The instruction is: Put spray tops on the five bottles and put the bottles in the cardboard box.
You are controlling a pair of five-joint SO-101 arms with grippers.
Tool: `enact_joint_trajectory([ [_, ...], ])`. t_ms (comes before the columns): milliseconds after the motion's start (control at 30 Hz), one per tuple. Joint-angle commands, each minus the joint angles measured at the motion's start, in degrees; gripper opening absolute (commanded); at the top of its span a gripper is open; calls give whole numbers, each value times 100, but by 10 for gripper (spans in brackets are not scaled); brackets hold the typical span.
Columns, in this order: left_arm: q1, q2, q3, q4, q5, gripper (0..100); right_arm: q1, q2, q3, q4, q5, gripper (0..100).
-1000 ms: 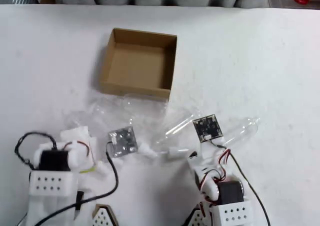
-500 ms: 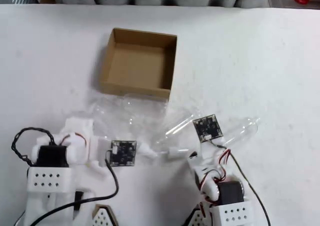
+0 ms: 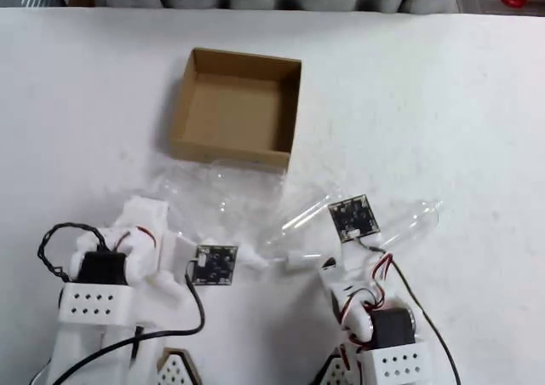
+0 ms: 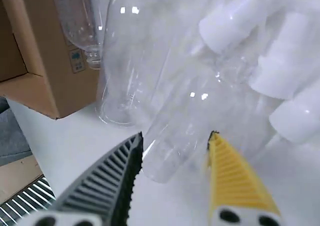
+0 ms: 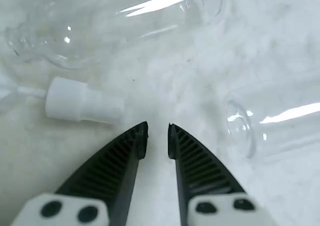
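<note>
Left hand (image 4: 175, 136) wide, bottle (image 4: 187, 116) base between fingers, right hand (image 5: 157, 134) narrowly open beside spray top (image 5: 82, 106)

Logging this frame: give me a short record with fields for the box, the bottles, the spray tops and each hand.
box: cardboard box upright, open, no bottle inside yet
bottles: clear bottles lying on the table between box and arms; count unclear
spray tops: a white spray top lies loose beside the right hand
left hand: open, base of one bottle seen between its fingers
right hand: fingers slightly apart, holding nothing
</note>
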Motion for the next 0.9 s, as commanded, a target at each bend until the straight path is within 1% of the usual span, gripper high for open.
enact_joint_trajectory([
  [0,75,48,-53,-149,-114,233,13,-48,44,-110,35,42],
  [167,75,215,-440,-53,-97,234,4,-48,44,-110,35,43],
  [333,75,1349,-1749,1020,-79,234,4,-48,44,-110,35,43],
  [400,57,1903,-2145,1231,-79,234,4,-48,44,-110,35,43],
  [500,48,2589,-2462,1231,-79,234,4,-48,44,-110,35,43],
  [667,75,3327,-2769,1204,-79,236,4,-48,44,-110,35,43],
  [867,92,3925,-2549,404,-79,238,4,-48,44,-110,35,43],
])
